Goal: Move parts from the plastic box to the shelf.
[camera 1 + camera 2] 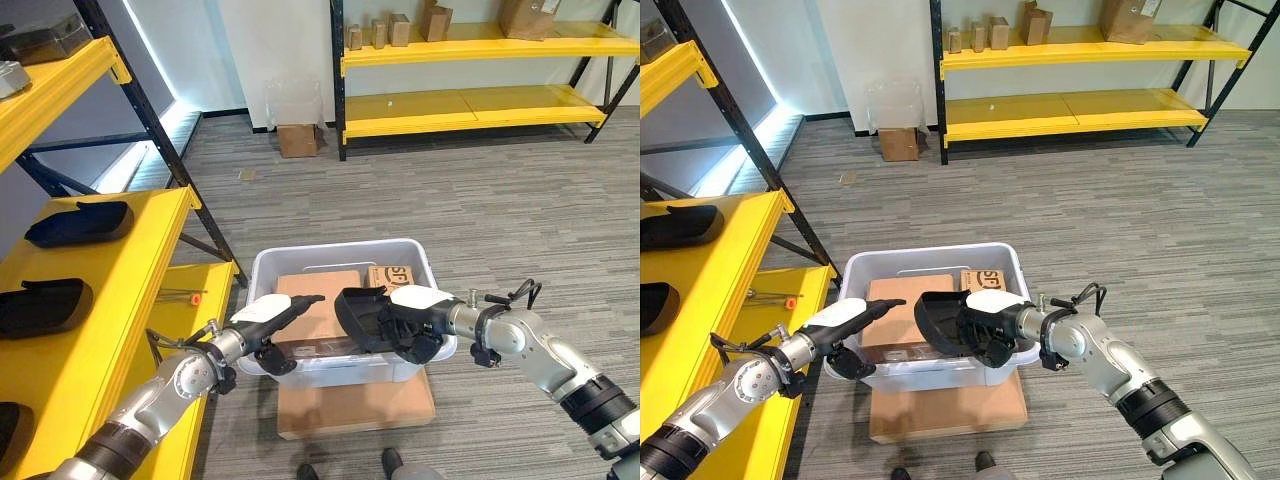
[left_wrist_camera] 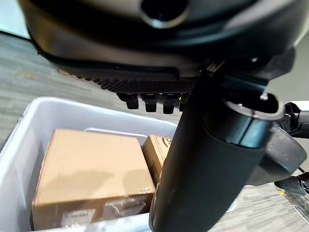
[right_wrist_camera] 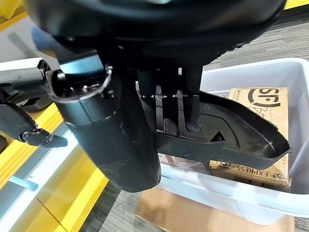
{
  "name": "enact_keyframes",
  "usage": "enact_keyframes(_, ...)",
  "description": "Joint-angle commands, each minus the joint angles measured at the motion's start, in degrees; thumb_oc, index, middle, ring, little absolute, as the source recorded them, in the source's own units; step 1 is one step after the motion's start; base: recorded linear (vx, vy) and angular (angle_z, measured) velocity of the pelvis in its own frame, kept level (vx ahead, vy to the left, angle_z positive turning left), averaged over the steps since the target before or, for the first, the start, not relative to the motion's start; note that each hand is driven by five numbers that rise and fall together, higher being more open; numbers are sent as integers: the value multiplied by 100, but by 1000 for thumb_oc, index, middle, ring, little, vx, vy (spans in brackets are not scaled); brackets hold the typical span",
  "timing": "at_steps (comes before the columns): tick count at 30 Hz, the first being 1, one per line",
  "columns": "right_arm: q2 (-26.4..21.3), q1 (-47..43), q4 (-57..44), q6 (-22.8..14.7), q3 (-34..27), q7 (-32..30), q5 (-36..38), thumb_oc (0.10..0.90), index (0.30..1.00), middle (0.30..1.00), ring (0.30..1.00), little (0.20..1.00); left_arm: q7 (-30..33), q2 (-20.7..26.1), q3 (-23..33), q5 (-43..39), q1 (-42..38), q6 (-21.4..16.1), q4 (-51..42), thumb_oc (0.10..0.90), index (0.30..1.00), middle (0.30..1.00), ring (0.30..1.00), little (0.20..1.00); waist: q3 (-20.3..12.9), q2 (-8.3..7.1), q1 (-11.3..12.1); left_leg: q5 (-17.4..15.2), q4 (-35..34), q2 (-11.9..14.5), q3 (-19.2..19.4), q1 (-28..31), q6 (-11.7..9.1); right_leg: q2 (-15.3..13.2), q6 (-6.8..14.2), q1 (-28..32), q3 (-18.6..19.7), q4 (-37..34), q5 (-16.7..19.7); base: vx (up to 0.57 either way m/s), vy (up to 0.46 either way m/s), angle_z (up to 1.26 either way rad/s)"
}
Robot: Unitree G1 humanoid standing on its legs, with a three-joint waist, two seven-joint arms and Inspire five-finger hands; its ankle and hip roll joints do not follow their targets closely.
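Gripping a black plastic part (image 1: 365,318), the right hand (image 1: 415,325) has its fingers curled over the part's edge, thumb on the other side; the right wrist view shows the fingers hooked into the moulded shell. The part hangs just above the near right rim of the plastic box (image 1: 265,262), not resting on anything I can see.

Left hand (image 1: 262,318) sits over the box's near left rim, fingers stretched out straight toward the part, holding nothing. Fingertips are near the part's edge but look just apart from it.

Handling guess: thin moulded shell, so light and fairly stiff, may flex a bit at the long open end. Smooth surface, likely slippery for a pinch at the edge. One-hand grip at one end leaves the far end free to swing; a hold nearer the middle or a second hand under the free end would steady it. Not fragile-looking.

Inside the box: a big cardboard box (image 1: 318,300) on the left, a smaller printed carton (image 1: 390,275) at the right rear. The plastic box stands on a flat cardboard sheet (image 1: 355,405) on the floor.

Yellow shelf (image 1: 120,290) is to the robot's left, with similar black parts (image 1: 78,222) already lying on it. More yellow racking (image 1: 470,100) with small cartons stands at the far wall.
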Motion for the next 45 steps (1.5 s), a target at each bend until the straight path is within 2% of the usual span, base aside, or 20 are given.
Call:
enact_keyframes(1,143,-678,-202,-92,-145,-225,499,400,300,300,300,300,992,-127,188,440,-768,-319,-58,900,1000,1000,1000,1000,-489,-4,124,-738,130,367,52,381,-179,-257,423,-438,-524,343,-144,0,0,0)
enact_keyframes(5,204,-658,-170,51,-106,1,594,400,300,300,300,300,1541,-87,300,941,-880,-464,-112,900,1000,1000,1000,1000,-494,-14,130,-751,118,356,65,392,-162,-266,421,-423,-547,345,-151,0,0,0)
enact_keyframes(8,257,-631,-56,117,-45,64,692,400,300,300,300,300,1930,-9,402,1395,-987,-861,-255,900,1000,1000,1000,1000,-496,-30,148,-729,98,362,56,391,-168,-279,423,-416,-572,329,-119,0,0,0)
enact_keyframes(12,315,-623,47,199,16,126,805,400,300,300,300,300,2277,102,448,1675,-1023,-1167,-370,900,1000,1000,1000,1000,-519,-40,180,-713,80,364,28,393,-185,-288,434,-399,-600,305,-99,0,0,0)
enact_keyframes(21,296,-740,11,323,125,206,869,400,300,300,300,300,2208,387,403,1684,-1143,-1848,-623,900,1000,1000,1000,1000,-548,-40,214,-708,80,362,-7,364,-187,-286,443,-399,-593,285,-90,0,0,0)
enact_keyframes(24,304,-771,21,281,148,105,772,400,300,300,300,300,1957,429,315,1466,-1202,-2059,-790,900,1000,1000,1000,1000,-552,-27,209,-708,74,362,-17,369,-182,-288,446,-382,-586,271,-86,0,0,0)
enact_keyframes(31,283,-760,-32,269,137,64,752,400,300,300,300,300,1353,477,89,1093,-1268,-2020,-1010,900,1000,1000,1000,1000,-572,2,154,-721,89,350,-12,357,-168,-287,464,-410,-545,296,-97,0,0,0)
enact_keyframes(40,230,-765,-42,186,146,-62,630,400,300,300,300,300,846,533,-146,708,-1237,-1729,-1123,900,1000,1000,1000,1000,-562,27,125,-741,111,333,-8,359,-147,-280,469,-411,-524,323,-118,0,0,0)
enact_keyframes(45,203,-729,-85,116,171,-102,625,400,300,300,300,300,665,498,-247,571,-1208,-1714,-1155,900,1000,1000,1000,1000,-563,38,104,-738,110,339,8,365,-147,-280,474,-419,-515,333,-114,0,0,0)
